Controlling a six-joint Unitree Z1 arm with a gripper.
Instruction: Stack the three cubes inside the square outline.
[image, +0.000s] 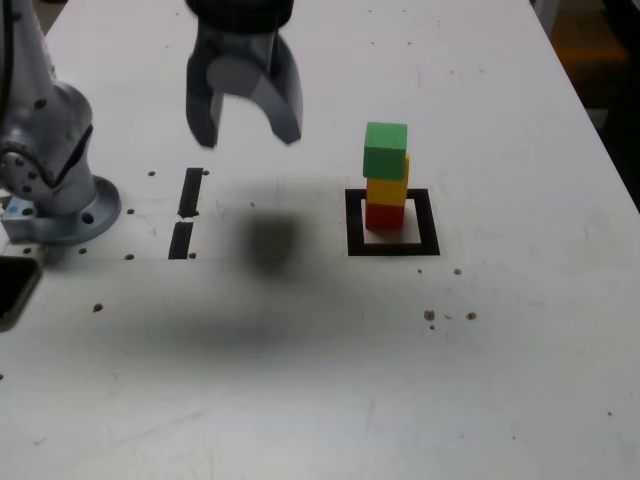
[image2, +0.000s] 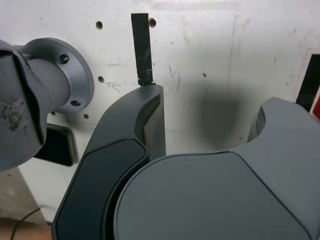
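In the exterior view the three cubes stand in one tower inside the square outline (image: 353, 225): red cube (image: 385, 215) at the bottom, yellow cube (image: 387, 189) on it, green cube (image: 385, 150) on top, turned a little. My gripper (image: 246, 138) hangs open and empty above the table, well to the exterior view's left of the tower. The wrist view shows my two dark fingers (image2: 150, 120) spread apart over bare table, with an edge of the square outline (image2: 309, 82) and a sliver of red at the frame's border.
Two short black strips (image: 187, 212) lie on the white table near the arm's grey base (image: 50, 170). One strip (image2: 141, 47) also shows in the wrist view. Small screw holes dot the table. A dark object (image: 12, 290) sits at the exterior view's left edge.
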